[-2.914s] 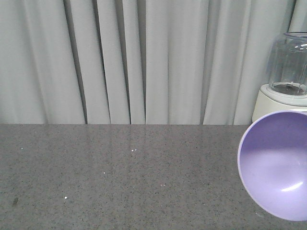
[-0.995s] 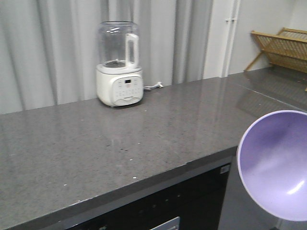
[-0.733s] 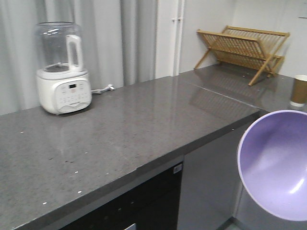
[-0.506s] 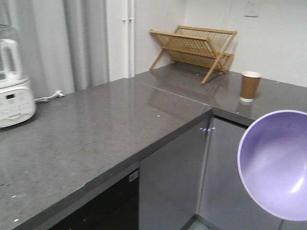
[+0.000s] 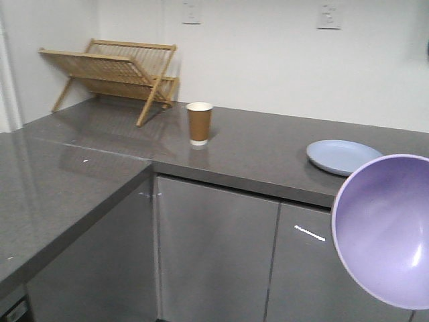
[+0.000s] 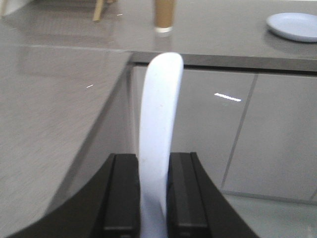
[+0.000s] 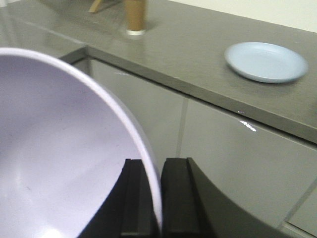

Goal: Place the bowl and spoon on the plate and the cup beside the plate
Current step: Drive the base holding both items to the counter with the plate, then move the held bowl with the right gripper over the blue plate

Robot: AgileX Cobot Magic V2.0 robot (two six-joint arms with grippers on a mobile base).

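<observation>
Two things are carried: the spoon is pinched upright between the left jaws, and the bowl is gripped by its rim in the right jaws. The plate and the cup, well apart on the tabletop, are now brought into view, so placing can be approached. Earlier, only a blender and curtain were seen; a wooden rack is shown instead.
</observation>
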